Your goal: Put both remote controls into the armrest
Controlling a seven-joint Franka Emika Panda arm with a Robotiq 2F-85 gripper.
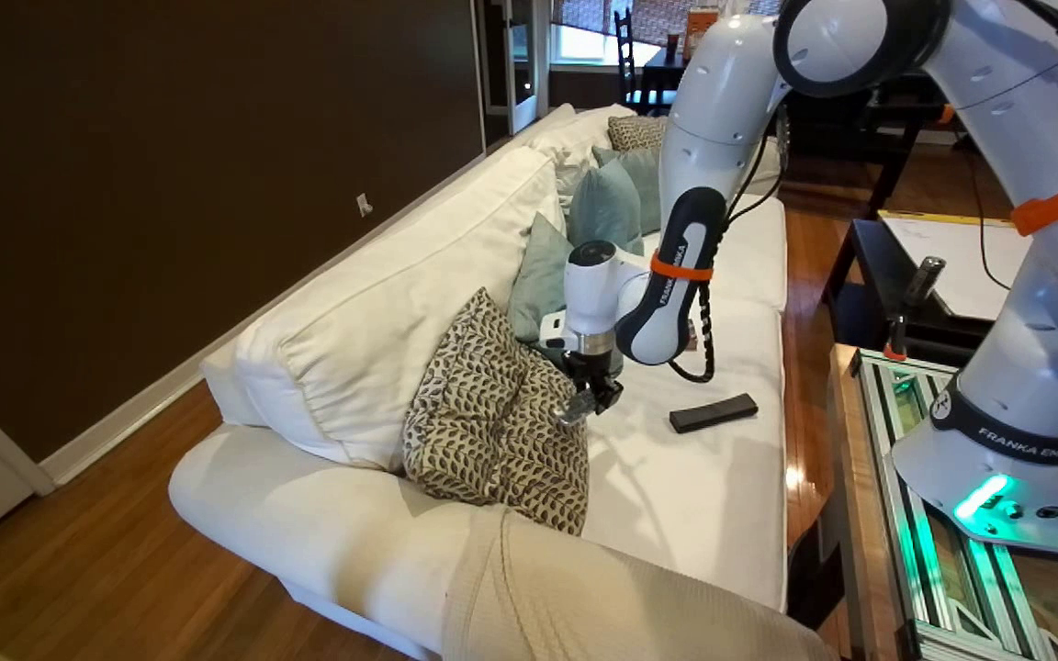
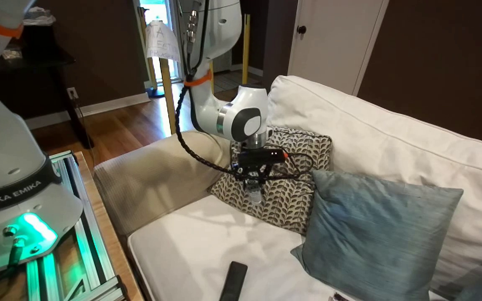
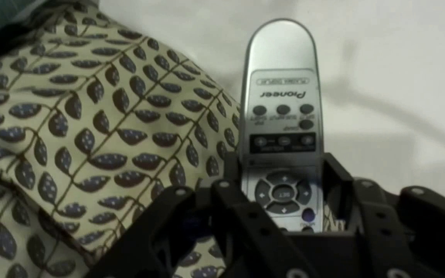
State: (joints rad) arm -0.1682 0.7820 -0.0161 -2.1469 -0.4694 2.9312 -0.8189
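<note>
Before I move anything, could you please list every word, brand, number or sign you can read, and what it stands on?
"Pioneer": silver remote, upside down in the wrist view.
"PLASMA DISPLAY": same remote.
"SET": its centre button.
"FRANKA EMIKA": robot base.
"FRANK" and "EMIKA": arm link, split by an orange band.
"TA", "LECT", "PROGRE": paper sign, only partly readable.
Too small or blurred: the silver remote's other labels.

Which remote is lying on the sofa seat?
The plain black remote, flat on the white seat; the silver-grey remote, with dark buttons, is gripped in the hand.
</note>
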